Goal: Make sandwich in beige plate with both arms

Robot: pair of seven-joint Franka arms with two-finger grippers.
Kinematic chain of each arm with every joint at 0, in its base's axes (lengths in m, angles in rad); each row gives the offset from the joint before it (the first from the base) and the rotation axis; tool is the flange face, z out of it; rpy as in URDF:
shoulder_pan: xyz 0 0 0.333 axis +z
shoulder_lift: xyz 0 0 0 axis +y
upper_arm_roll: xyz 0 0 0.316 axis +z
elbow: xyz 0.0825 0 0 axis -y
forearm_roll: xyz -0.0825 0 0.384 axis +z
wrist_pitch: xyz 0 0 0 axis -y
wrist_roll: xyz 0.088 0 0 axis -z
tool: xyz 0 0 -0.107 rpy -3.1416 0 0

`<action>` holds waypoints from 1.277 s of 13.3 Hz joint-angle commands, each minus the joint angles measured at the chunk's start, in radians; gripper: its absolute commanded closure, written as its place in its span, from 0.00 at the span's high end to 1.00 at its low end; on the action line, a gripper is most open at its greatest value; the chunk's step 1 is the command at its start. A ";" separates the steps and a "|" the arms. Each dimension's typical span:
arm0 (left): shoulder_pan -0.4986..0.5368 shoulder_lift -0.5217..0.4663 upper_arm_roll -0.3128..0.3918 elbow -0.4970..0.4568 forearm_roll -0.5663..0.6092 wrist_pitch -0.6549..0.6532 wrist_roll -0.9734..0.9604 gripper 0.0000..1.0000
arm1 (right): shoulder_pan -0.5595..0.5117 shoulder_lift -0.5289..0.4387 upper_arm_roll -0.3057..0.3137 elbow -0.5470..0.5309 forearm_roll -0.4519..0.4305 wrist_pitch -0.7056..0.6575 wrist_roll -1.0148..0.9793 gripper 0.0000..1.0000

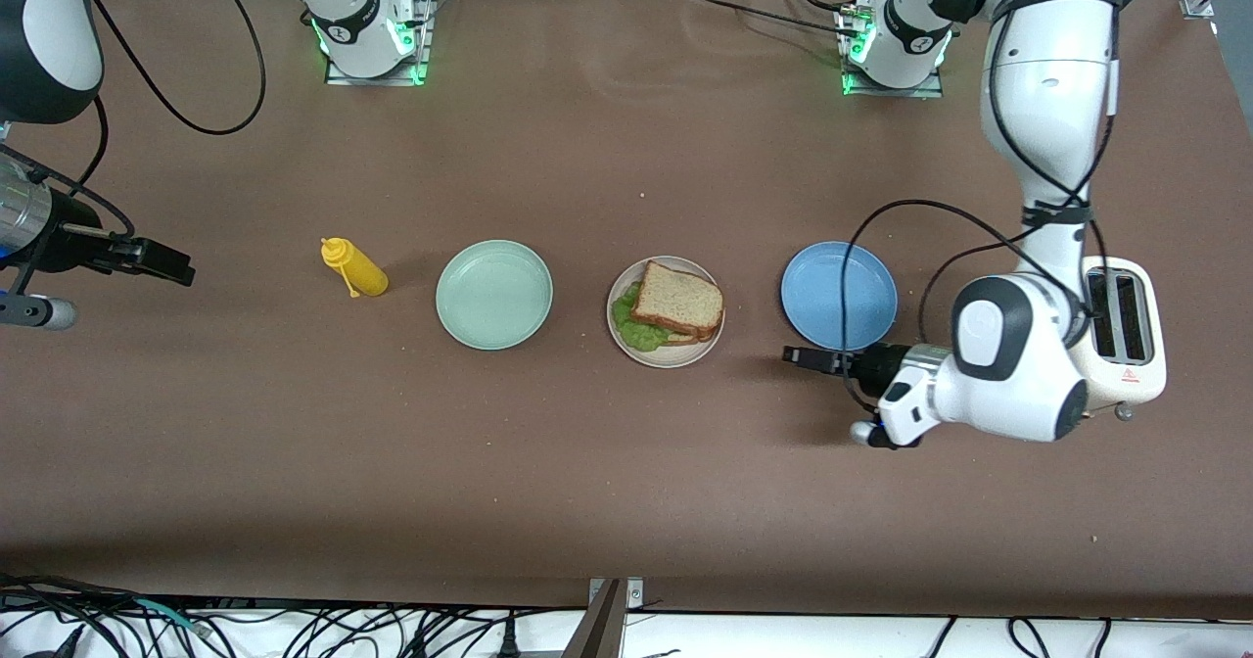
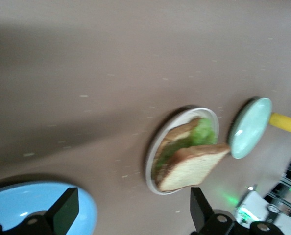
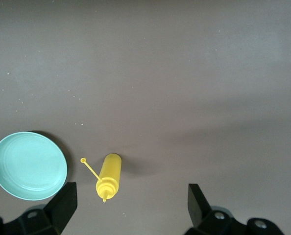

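Left gripper (image 1: 795, 355) released beside blue plate (image 1: 839, 295), right gripper (image 1: 178, 268) released over brown table (image 1: 587, 462), sandwich (image 1: 675, 304) on beige plate (image 1: 707, 345).

A robotics lab: bolted arm bases (image 1: 367, 26), loose cables (image 1: 294, 629), paper-covered table (image 1: 587, 492).

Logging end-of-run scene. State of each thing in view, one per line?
sandwich: assembled, lettuce between two toast slices, on the beige plate
mint green plate: empty
blue plate: empty
yellow squeeze bottle: lying on its side, cap off and hanging by its tether
toaster: slots empty
left gripper: jaws open, holding nothing, beside the blue plate
right gripper: jaws open, holding nothing
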 commanded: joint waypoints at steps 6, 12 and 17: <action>0.069 -0.134 0.000 -0.019 0.482 -0.102 -0.005 1.00 | -0.010 -0.018 0.012 -0.003 0.000 -0.003 0.027 1.00; 0.109 -0.237 0.005 -0.015 0.677 -0.189 -0.005 1.00 | -0.010 -0.016 0.012 -0.003 0.000 -0.003 0.027 1.00; 0.138 -0.301 0.005 -0.013 0.677 -0.226 0.064 1.00 | -0.010 -0.016 0.012 -0.003 0.000 -0.001 0.025 1.00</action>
